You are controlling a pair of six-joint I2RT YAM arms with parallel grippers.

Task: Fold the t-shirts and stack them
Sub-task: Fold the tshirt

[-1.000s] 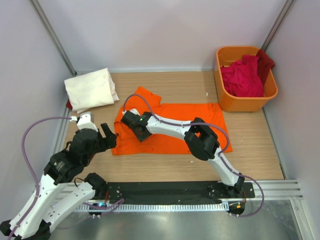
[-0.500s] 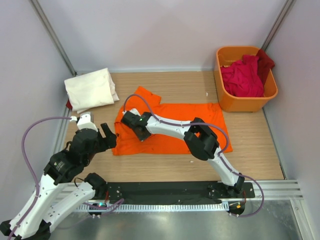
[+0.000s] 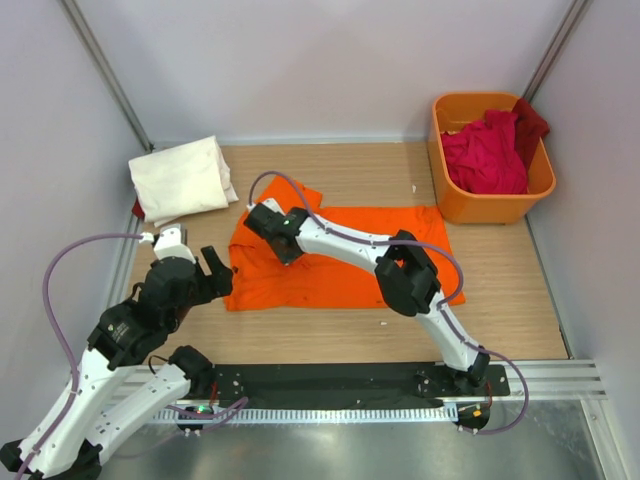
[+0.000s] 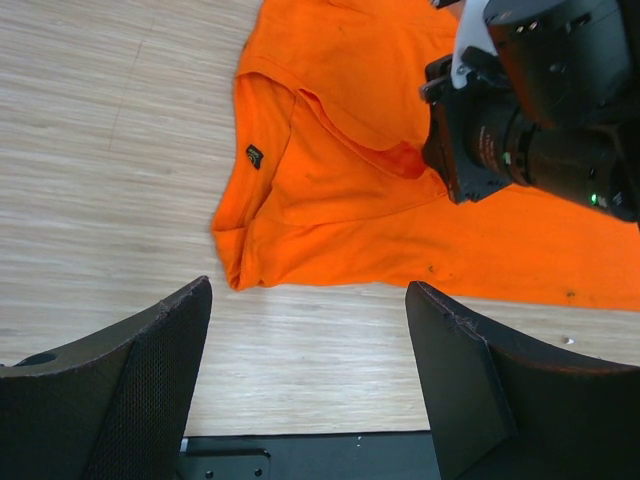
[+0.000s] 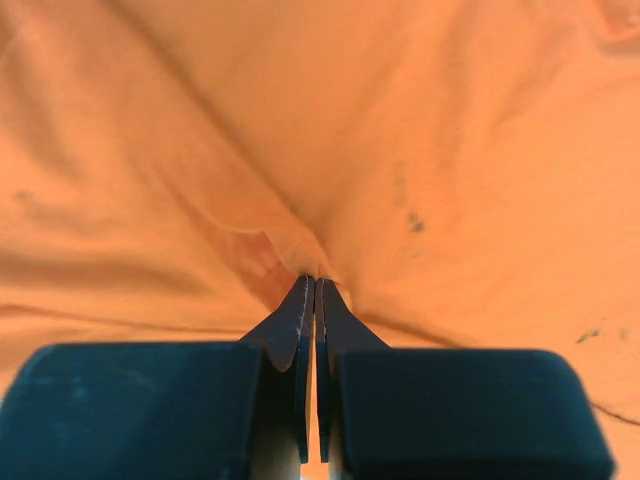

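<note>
On table (image 3: 330, 335), one orange t-shirt (image 3: 310, 288)

My bench (image 3: 500, 290) is pale wood, closed in by plain grey walls (image 3: 330, 60). An orange plastic tub (image 3: 490, 208) stands at its far right corner. A black mounting rail (image 3: 340, 382) runs along the near edge.

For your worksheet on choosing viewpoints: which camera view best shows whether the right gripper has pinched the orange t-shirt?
The right wrist view: the right gripper is shut on a pucker of the orange t-shirt. The top external and left wrist views show only its body over the shirt, fingertips hidden.
</note>
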